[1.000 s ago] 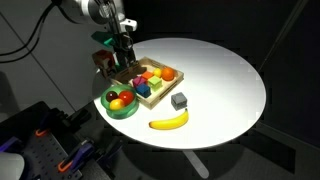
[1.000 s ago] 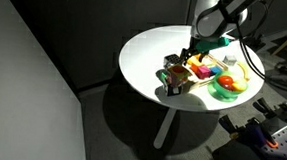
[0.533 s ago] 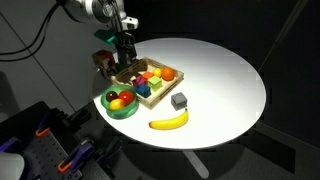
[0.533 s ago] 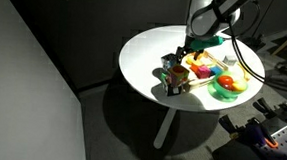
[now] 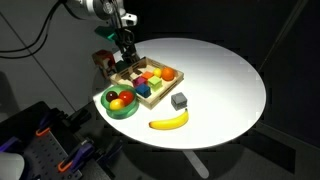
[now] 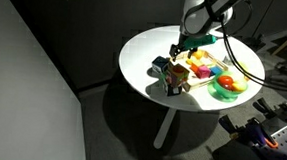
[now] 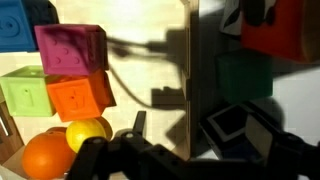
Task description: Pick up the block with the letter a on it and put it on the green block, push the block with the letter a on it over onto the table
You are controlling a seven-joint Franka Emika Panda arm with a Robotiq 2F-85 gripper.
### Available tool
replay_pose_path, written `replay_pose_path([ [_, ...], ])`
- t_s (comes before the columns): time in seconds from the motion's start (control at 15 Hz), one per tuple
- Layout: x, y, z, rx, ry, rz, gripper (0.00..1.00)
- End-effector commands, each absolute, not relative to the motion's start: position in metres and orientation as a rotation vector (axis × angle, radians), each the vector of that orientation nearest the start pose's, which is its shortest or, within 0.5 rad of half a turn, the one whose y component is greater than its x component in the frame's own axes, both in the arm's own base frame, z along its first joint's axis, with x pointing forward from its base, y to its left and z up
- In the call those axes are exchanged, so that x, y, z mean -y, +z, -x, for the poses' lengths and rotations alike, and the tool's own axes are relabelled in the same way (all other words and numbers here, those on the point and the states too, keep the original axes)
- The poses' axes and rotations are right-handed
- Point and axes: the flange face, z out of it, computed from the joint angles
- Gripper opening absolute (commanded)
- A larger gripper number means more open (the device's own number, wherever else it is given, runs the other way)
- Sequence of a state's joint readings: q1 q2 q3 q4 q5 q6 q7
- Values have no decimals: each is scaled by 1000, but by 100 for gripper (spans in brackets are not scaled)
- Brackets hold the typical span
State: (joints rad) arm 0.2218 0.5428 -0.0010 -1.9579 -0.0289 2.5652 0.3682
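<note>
The round white table point(image 5: 225, 75) carries a wooden tray point(image 7: 150, 40) near its edge on the arm's side. In an exterior view the gripper point(image 5: 126, 62) hangs over the tray's far corner, close to the table edge.

In the wrist view the two fingers point(image 7: 137, 124) come in from the bottom and stand well apart, with nothing clamped between them as far as the shadow lets me tell.

The blue block point(image 7: 228, 125) sits on the table just outside the tray wall, in the gripper's shadow and close below the camera. It looks dark with a paler side face, and no letter can be read on it. The green block point(image 7: 245, 75) stands just beyond it, also on the table and in shadow; I cannot tell whether the two touch. Nothing is stacked on the green block. A red block point(image 7: 282, 28) lies past the green one, toward the table edge.

Inside the tray a pink block point(image 7: 70, 48) rests above an orange block point(image 7: 82, 97), with a light green block point(image 7: 28, 92) touching the orange one.

A green bowl point(image 5: 121, 111) of fruit stands at the tray's near corner. A gray cube point(image 5: 179, 100) and a banana point(image 5: 168, 122) lie on the table near the front edge.
</note>
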Motion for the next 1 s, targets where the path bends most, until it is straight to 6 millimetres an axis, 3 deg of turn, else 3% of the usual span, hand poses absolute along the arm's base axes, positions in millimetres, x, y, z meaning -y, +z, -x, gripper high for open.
replay_pose_path([
  [0.0, -141, 213, -611, -247, -90, 3109, 100],
  [0.47, -133, 233, -590, -274, 33, 3105, 100],
  [0.93, -122, 267, -568, -287, 40, 3116, 100],
])
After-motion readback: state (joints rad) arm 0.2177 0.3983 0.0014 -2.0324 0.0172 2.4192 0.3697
